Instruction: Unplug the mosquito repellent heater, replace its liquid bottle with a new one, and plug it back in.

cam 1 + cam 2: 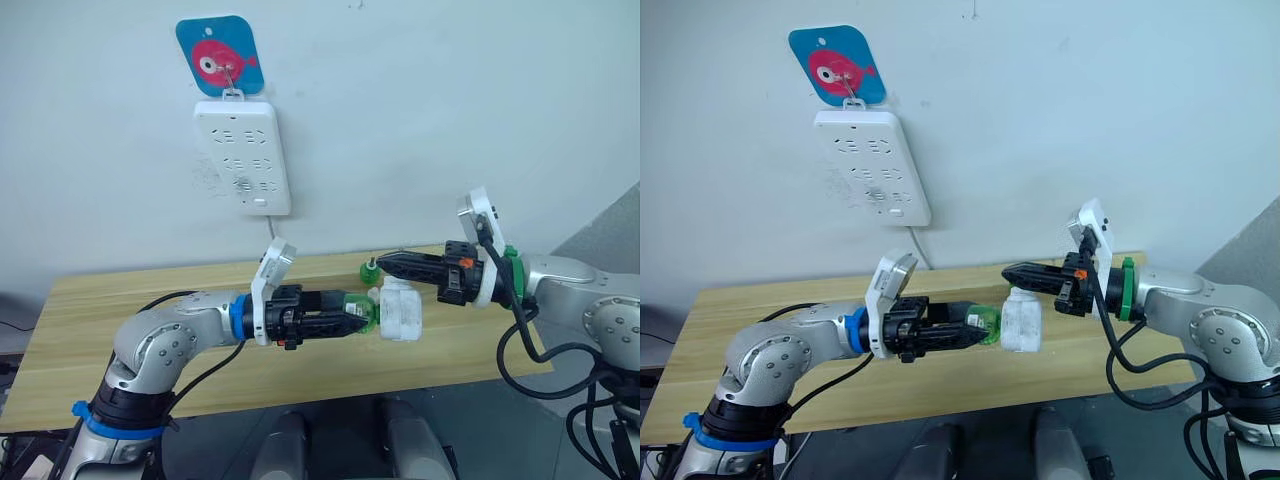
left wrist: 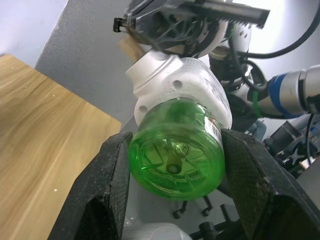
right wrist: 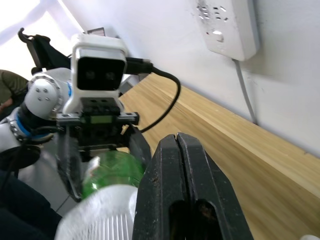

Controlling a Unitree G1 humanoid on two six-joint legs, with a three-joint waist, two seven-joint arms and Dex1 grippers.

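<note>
The mosquito repellent heater is a white rounded unit held in the air in front of the table, unplugged. A clear green liquid bottle sits in its underside. My left gripper is shut on that bottle, one black finger on each side. My right gripper reaches in from the right with its fingers pressed together, lying along the heater's top. Whether anything is pinched between them is hidden.
A white multi-socket power strip hangs on the wall from a blue hook with a pink fish on it, its sockets bare. The wooden table runs along the wall below it. A small green item stands on the table behind my right gripper's tip.
</note>
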